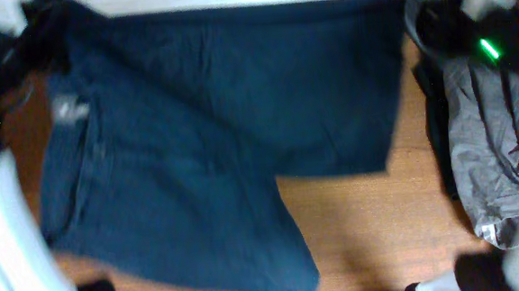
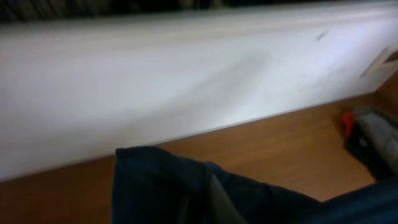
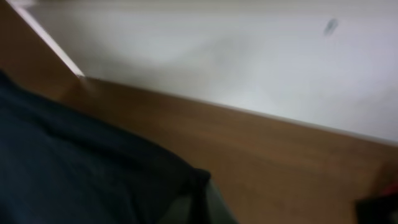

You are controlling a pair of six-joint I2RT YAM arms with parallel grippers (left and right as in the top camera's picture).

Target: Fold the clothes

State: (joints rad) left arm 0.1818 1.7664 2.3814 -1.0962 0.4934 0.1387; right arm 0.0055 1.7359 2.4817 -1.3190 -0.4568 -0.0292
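L pincer (image 2: 211, 202): barely in its wrist cam, together. Both wrist cams show a red scrap (image 2: 348, 121). Overhead: navy shorts (image 1: 213, 121) spread across surface (image 1: 372, 220), grey garment (image 1: 490, 149) at R edge. R pincer (image 3: 193, 208): together, clamped on shorts corner.

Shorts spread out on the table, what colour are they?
The shorts are plain dark navy blue, with no pattern; the overhead view shows it best.
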